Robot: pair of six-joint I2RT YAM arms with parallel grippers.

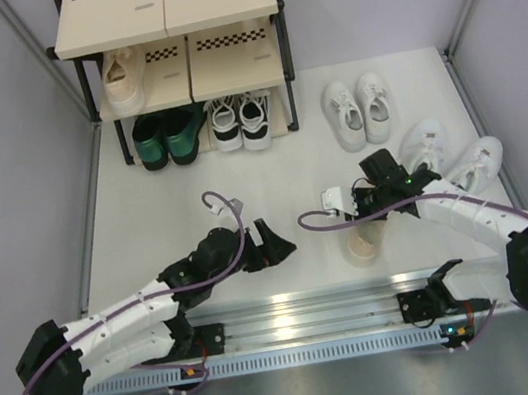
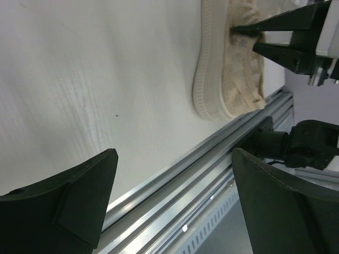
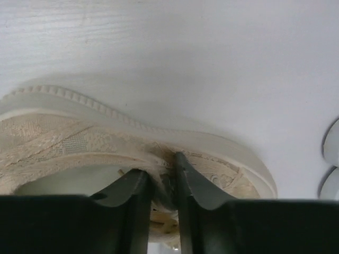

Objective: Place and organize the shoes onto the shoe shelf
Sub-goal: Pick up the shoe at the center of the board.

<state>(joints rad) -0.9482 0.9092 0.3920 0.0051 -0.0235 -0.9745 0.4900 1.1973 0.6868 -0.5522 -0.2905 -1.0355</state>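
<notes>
A beige laced sneaker (image 1: 363, 245) lies on the white table near the front rail. My right gripper (image 1: 362, 215) is shut on its upper edge by the laces; the right wrist view shows the fingers (image 3: 161, 177) pinching the fabric of the sneaker (image 3: 79, 140). My left gripper (image 1: 274, 246) is open and empty, left of that sneaker. In the left wrist view, the sneaker (image 2: 228, 74) lies beyond the open gripper (image 2: 175, 196). The shoe shelf (image 1: 170, 31) stands at the back and holds the other beige sneaker (image 1: 123, 79), dark green shoes (image 1: 168, 137) and black-and-white sneakers (image 1: 239, 122).
Small white sneakers (image 1: 358, 109) stand on the table right of the shelf. Larger white sneakers (image 1: 456, 160) lie at the right, close behind my right arm. An aluminium rail (image 1: 293, 309) runs along the near edge. Grey walls close in both sides.
</notes>
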